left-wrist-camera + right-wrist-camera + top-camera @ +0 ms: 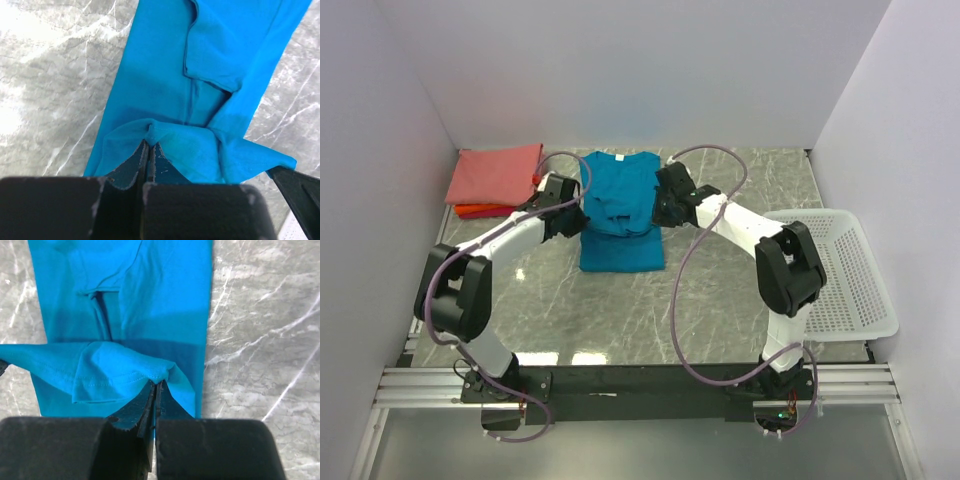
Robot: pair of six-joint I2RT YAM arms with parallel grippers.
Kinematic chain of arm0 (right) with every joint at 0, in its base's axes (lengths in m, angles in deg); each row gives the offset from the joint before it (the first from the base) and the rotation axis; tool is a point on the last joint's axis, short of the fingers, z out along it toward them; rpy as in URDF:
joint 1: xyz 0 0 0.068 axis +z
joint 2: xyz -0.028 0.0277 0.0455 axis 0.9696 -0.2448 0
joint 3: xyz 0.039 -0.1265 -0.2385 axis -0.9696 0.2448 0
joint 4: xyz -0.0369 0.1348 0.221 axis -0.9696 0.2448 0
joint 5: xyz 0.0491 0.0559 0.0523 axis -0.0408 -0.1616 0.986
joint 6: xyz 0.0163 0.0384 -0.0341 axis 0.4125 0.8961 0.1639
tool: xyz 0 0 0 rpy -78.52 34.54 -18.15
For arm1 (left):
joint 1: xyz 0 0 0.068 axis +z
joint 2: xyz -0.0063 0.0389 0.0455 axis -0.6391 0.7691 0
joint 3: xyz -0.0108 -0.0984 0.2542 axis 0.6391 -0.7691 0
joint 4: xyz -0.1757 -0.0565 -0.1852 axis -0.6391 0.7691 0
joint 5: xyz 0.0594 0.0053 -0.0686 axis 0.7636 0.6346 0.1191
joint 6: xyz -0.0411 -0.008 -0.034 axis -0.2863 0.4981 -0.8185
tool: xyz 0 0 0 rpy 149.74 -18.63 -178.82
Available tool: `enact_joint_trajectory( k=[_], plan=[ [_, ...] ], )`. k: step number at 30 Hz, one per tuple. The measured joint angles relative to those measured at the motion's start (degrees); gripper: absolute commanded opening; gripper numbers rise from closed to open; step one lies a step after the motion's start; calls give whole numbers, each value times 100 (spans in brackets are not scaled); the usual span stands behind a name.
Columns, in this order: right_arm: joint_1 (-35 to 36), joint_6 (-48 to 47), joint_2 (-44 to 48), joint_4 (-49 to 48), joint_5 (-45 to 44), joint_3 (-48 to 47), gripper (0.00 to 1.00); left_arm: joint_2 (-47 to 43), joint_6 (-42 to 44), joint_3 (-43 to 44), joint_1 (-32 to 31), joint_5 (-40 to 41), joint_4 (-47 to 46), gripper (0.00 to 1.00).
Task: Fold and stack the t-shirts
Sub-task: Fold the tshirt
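A teal-blue t-shirt lies in the middle of the table, folded into a long narrow strip with its sleeves tucked in. My left gripper is shut on a pinch of its cloth at the strip's left edge. My right gripper is shut on a stitched edge of the same shirt at the right side. Between the two, a fold of cloth hangs bunched above the lower layer. A folded salmon-pink t-shirt rests on an orange-red one at the back left.
A white mesh basket stands at the right edge of the marble table. White walls close in the left, back and right sides. Both arms' cables loop over the table beside the shirt.
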Motion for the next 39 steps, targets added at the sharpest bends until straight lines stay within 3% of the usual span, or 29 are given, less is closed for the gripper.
enact_joint_trajectory(
  k=[3,4,6,7,9,10,13,20,27,32,39],
  plan=[
    [-44,-22,-212,76,94,-173,0,195,39,114,28,-48,2,3],
    [-55,-31,-306,90,129,-245,3,240,52,140,44,-55,7,8],
    [-66,-42,-476,111,177,-387,16,337,76,205,57,-68,4,25],
    [-74,-61,-557,131,190,-452,32,409,107,260,72,-90,26,46],
    [-101,-70,-660,166,195,-533,42,546,168,380,90,-131,33,68],
    [-122,-79,-691,208,210,-566,47,616,179,452,98,-162,33,85],
    [-186,-94,-706,269,223,-601,52,691,240,522,116,-236,24,99],
    [-221,-111,-363,66,623,-199,56,380,249,162,120,-345,-33,99],
    [-219,66,568,-293,1036,1314,55,-852,223,-1132,120,-507,-44,98],
    [-219,229,704,-463,1261,1926,51,-1060,90,-1899,120,-820,-188,82],
    [-219,437,643,-706,1386,2026,48,-817,13,-2085,120,-1067,-382,52]
  ],
)
